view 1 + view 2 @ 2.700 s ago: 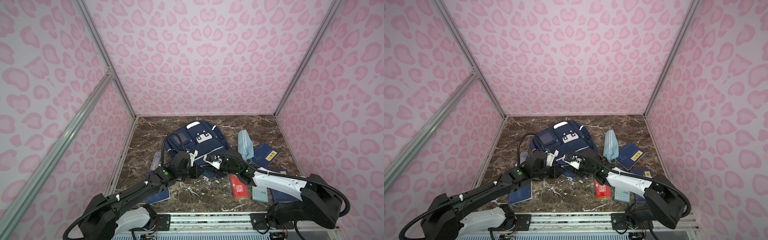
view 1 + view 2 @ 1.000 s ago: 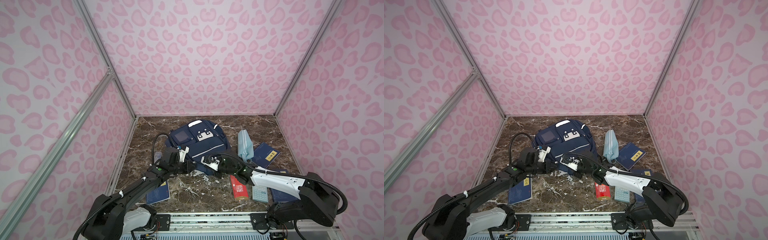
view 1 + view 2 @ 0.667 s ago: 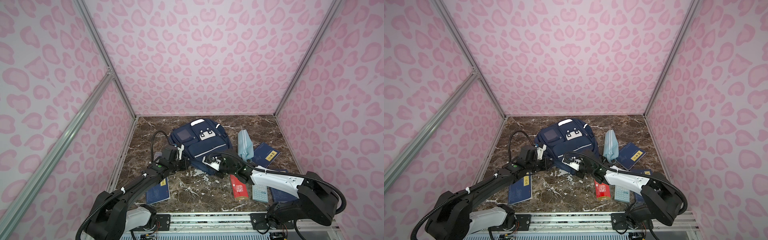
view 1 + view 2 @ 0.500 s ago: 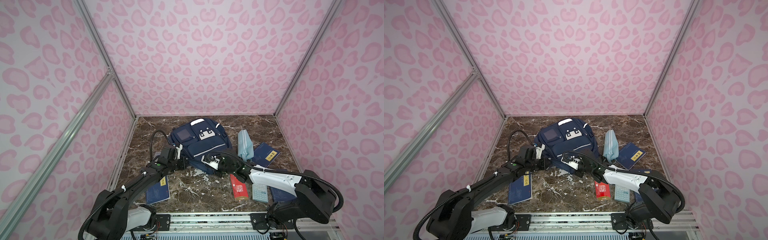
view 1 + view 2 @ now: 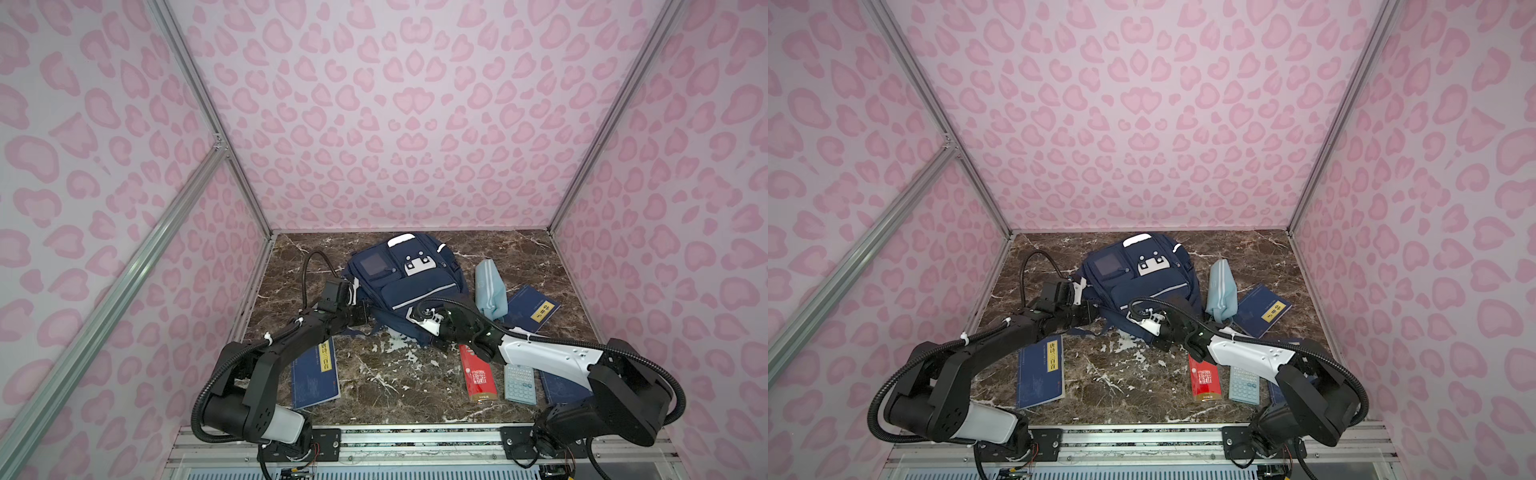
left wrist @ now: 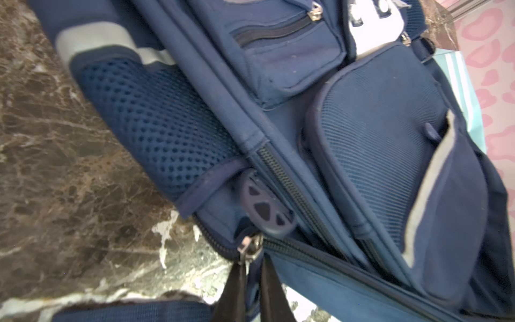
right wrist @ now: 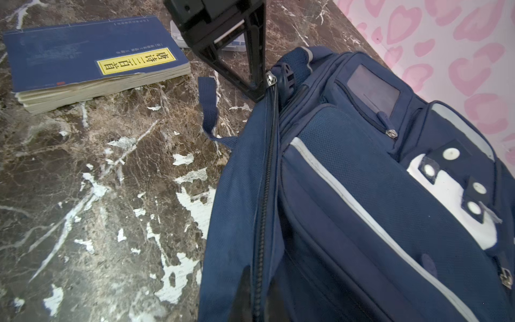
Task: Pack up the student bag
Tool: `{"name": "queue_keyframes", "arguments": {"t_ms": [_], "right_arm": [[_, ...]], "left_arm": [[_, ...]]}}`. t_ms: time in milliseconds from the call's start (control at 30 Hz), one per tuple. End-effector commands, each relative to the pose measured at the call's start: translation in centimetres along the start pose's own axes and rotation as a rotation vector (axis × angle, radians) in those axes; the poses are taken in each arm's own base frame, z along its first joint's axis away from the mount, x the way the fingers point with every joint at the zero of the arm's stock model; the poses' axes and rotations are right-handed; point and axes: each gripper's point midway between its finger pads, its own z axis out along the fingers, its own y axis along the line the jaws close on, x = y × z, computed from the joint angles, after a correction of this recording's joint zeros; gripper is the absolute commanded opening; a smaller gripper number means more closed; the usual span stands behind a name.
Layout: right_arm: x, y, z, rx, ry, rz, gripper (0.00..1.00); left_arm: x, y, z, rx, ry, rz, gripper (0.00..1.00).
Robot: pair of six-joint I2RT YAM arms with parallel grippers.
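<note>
The bag (image 5: 405, 286) lies front-up at the back-middle of the desk (image 5: 386, 386). Its main zip looks open along the stretch the right wrist view shows, so the step in hand seems to be opening it, with nothing packed yet. The left claw (image 6: 249, 259) is clenched on the zip pull (image 6: 249, 246) at the bag's near left corner. The right claw (image 7: 259, 278) pinches the bag's fabric astride the zip line. Next, I judge, the pull must run along its track while the right claw lets go of the cloth. Only the wrist views show these grips. The top views show the pouch (image 5: 490, 291), calculator (image 5: 519, 384) and a book (image 5: 316, 374) lying out.
</note>
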Motion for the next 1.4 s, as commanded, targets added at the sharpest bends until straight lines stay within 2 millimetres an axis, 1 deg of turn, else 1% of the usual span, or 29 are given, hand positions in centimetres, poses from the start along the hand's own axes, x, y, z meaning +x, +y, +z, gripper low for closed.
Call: {"name": "queue_keyframes", "arguments": {"t_ms": [0, 67, 167, 367, 467, 533, 567, 633, 667, 733, 767, 800, 833, 867, 933, 967, 1033, 1067, 1133, 1167, 1233, 1300, 1367], "right_arm": [[3.3, -0.1, -0.3, 0.021, 0.145, 0.003, 0.00], [3.8, -0.5, -0.4, 0.037, 0.172, -0.001, 0.00], [4.6, -0.9, -0.3, 0.060, 0.203, -0.007, 0.00], [4.5, -1.2, -0.2, 0.071, 0.211, 0.002, 0.00], [3.8, -0.4, 0.2, 0.045, 0.200, -0.005, 0.01], [3.3, 0.3, 0.6, 0.020, 0.196, -0.015, 0.14], [3.3, 0.4, 0.8, 0.016, 0.204, -0.015, 0.19], [3.4, 0.4, 0.8, 0.024, 0.231, -0.010, 0.31], [3.4, 0.1, 0.6, 0.043, 0.245, 0.003, 0.36], [3.2, -0.7, -0.3, 0.094, 0.272, 0.057, 0.49], [2.8, -1.1, -0.8, 0.111, 0.268, 0.088, 0.55], [2.3, -1.3, -1.5, 0.131, 0.249, 0.123, 0.64], [1.9, -1.7, -2.1, 0.156, 0.227, 0.164, 0.77], [1.4, -2.1, -2.8, 0.184, 0.201, 0.205, 0.99], [0.6, -3.7, -4.8, 0.295, 0.140, 0.287, 1.00], [0.3, -4.6, -5.9, 0.360, 0.112, 0.333, 1.00], [0.4, -6.9, -8.9, 0.513, 0.060, 0.451, 1.00], [0.6, -7.6, -10.2, 0.573, 0.033, 0.516, 1.00], [2.3, -9.4, -13.2, 0.707, -0.014, 0.680, 1.00], [3.2, -9.9, -14.1, 0.728, -0.025, 0.742, 1.00], [4.4, -10.0, -14.8, 0.667, -0.052, 0.868, 1.00], [5.7, -9.8, -14.8, 0.605, -0.055, 0.963, 1.00], [7.0, -9.5, -14.8, 0.584, -0.022, 1.018, 1.00]], "left_arm": [[-3.6, 5.6, -1.0, -0.288, -0.174, -0.028, 0.12], [-3.1, 5.9, -1.5, -0.300, -0.186, -0.037, 0.12], [-1.9, 6.7, -2.3, -0.333, -0.174, -0.031, 0.11], [2.1, 5.6, -3.3, -0.226, -0.131, -0.066, 0.13], [3.4, 4.1, -4.0, -0.147, -0.122, -0.073, 0.17], [3.8, 3.0, -4.5, -0.091, -0.123, -0.082, 0.21], [3.9, 2.8, -4.8, -0.080, -0.124, -0.081, 0.23], [3.8, 2.2, -5.6, -0.065, -0.135, -0.069, 0.27], [3.8, 2.1, -5.9, -0.066, -0.134, -0.064, 0.32], [3.7, 1.9, -6.7, -0.059, -0.147, -0.065, 0.52], [3.7, 1.5, -7.0, -0.042, -0.153, -0.064, 0.60], [3.6, 0.9, -7.4, -0.021, -0.164, -0.059, 0.68], [3.5, 0.3, -7.9, -0.003, -0.172, -0.051, 0.76], [3.5, -0.4, -8.2, 0.017, -0.178, -0.038, 0.82], [3.2, -2.9, -9.2, 0.090, -0.201, 0.010, 0.92], [3.1, -4.3, -9.7, 0.128, -0.207, 0.040, 0.96], [3.5, -7.4, -10.8, 0.203, -0.199, 0.122, 0.99], [3.7, -8.4, -11.2, 0.219, -0.194, 0.146, 0.99], [4.0, -10.3, -11.9, 0.261, -0.194, 0.181, 0.98], [4.2, -11.1, -12.2, 0.290, -0.196, 0.192, 0.98], [4.8, -12.7, -12.4, 0.352, -0.191, 0.204, 0.98], [5.6, -13.8, -12.2, 0.382, -0.175, 0.219, 0.98], [6.5, -14.7, -11.6, 0.392, -0.147, 0.251, 0.98]]}}
